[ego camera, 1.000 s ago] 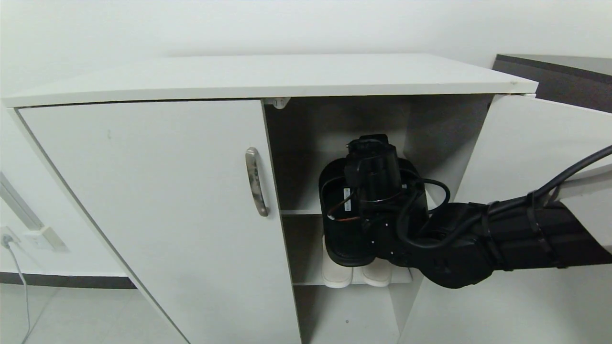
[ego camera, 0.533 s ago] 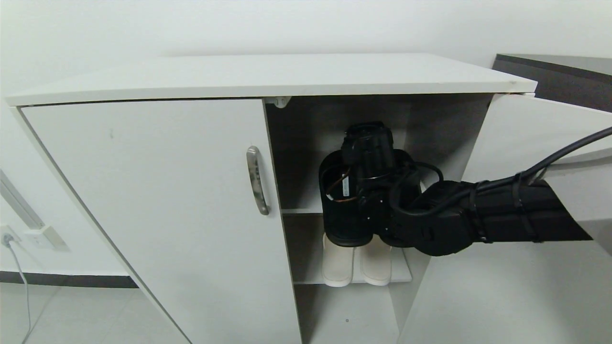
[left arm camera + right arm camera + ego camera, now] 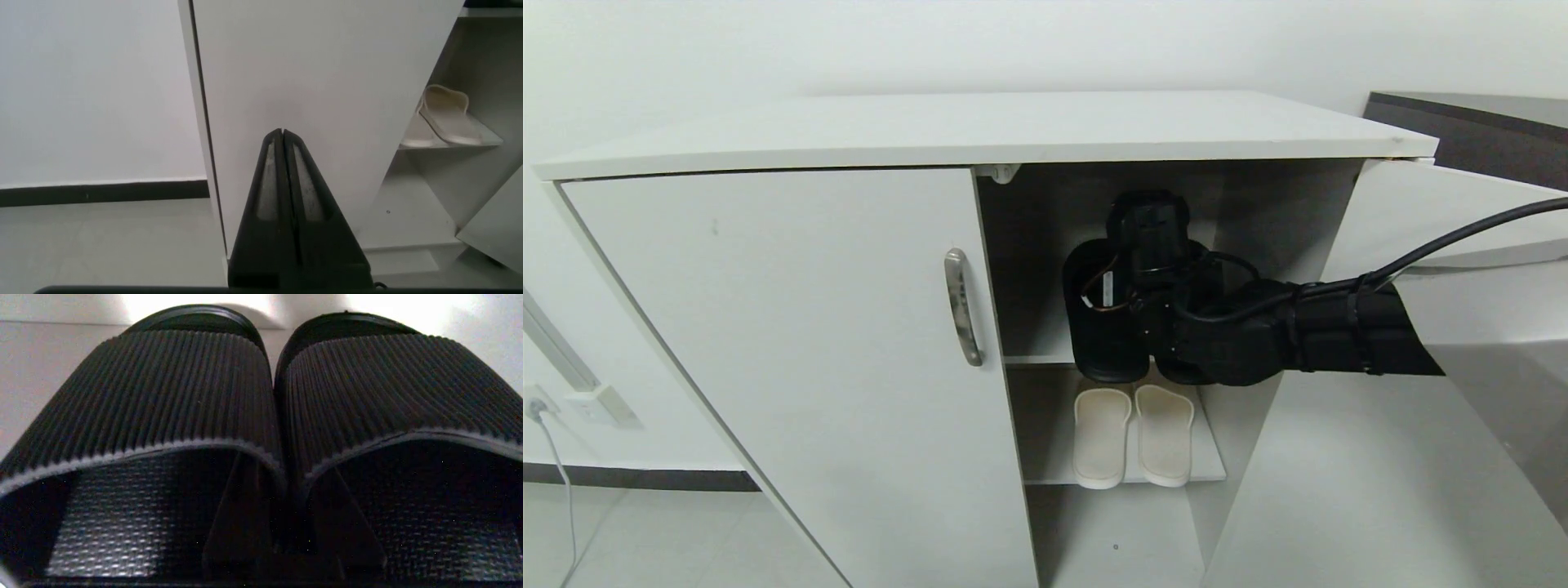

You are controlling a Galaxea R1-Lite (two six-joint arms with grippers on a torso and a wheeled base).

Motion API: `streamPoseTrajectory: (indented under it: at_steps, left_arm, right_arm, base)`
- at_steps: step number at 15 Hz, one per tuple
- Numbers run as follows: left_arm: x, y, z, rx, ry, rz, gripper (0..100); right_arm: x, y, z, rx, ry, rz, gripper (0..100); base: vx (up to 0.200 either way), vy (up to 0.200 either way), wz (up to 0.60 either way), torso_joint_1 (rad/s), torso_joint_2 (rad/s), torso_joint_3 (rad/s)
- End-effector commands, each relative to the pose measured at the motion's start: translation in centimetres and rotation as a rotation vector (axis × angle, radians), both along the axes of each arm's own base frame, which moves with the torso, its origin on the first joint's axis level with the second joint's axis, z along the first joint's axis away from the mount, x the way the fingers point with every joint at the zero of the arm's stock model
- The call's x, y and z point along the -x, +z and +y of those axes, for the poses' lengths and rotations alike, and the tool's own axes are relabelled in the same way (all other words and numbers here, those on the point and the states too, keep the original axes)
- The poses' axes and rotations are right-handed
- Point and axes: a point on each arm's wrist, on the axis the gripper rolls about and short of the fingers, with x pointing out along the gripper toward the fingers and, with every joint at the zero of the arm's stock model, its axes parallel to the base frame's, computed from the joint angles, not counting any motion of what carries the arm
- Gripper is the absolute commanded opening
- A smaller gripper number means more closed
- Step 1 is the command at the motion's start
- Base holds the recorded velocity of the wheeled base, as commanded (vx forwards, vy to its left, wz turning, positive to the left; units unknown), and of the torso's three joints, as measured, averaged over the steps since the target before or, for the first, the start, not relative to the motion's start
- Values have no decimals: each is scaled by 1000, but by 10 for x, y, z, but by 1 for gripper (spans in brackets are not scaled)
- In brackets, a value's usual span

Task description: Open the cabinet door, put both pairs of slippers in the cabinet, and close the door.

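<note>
The right gripper's [image 3: 286, 474] fingers [image 3: 239, 502] are closed on the black slippers [image 3: 163, 400], pinching the two touching inner walls, as best the dim view shows. Judge them light, rubbery and bendy. That middle pinch keeps the pair together, but either sole could sag or twist free. You hold them at the upper shelf [image 3: 1033, 360] in the cabinet's [image 3: 1013, 131] open right half, above the white slippers [image 3: 1134, 433]. The left gripper's [image 3: 282, 163] fingers are pressed together, empty, near the closed left door [image 3: 792, 343].
</note>
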Motion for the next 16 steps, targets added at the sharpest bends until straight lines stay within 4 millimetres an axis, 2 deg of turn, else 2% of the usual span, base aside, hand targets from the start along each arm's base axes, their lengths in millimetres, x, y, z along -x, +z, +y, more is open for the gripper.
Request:
streamPoseTrajectory:
  at_steps: [1,10,11,14,16]
  left_arm:
    - [0,0,0,1,2,1,0]
    - [0,0,0,1,2,1,0]
    - [0,0,0,1,2,1,0]
    - [0,0,0,1,2,1,0]
    - [0,0,0,1,2,1,0]
  right_arm:
    - [-9,-4,0,-5,-2,-1,0]
    - [-11,-11,1,8,-4,14,0]
    - [-11,-11,1,9,-4,15,100]
    - [-9,-10,0,11,-2,17,100]
    - [3,-8,-3,22,8,28,100]
  base:
    - [0,0,0,0,0,0]
    - [0,0,0,0,0,0]
    - [0,0,0,0,0,0]
    - [0,0,0,0,0,0]
    - [0,0,0,0,0,0]
